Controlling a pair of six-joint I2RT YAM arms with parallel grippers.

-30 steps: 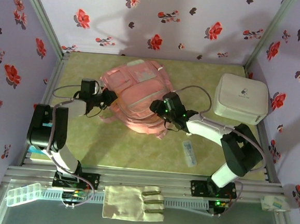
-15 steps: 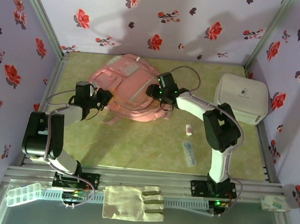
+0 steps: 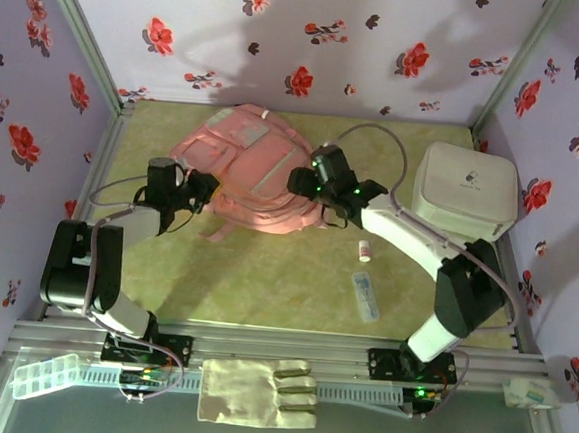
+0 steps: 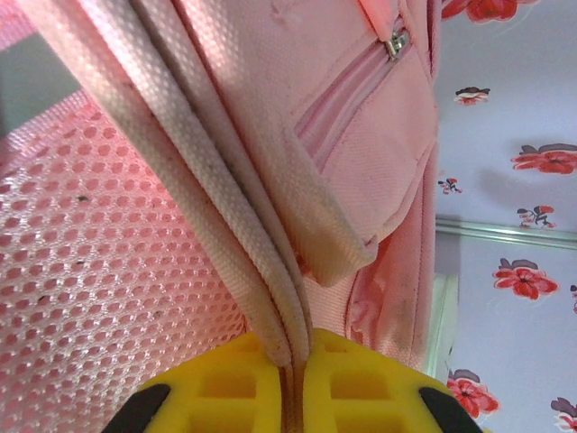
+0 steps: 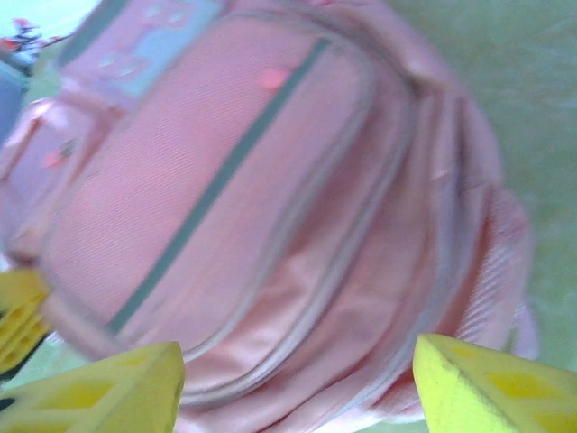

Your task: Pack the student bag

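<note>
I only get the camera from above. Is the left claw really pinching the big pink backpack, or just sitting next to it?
Observer: Pinching. From the left wrist, the left gripper has its yellow fingers shut on a pale woven strap of the soft pink fabric backpack.
Operator: And the right claw?
Observer: From the right wrist, the right gripper is open, fingers wide apart, backpack front beyond them, nothing pinched.
Operator: Any zipper near?
Observer: A small metal zipper pull hangs at a pocket above the strap.
</note>
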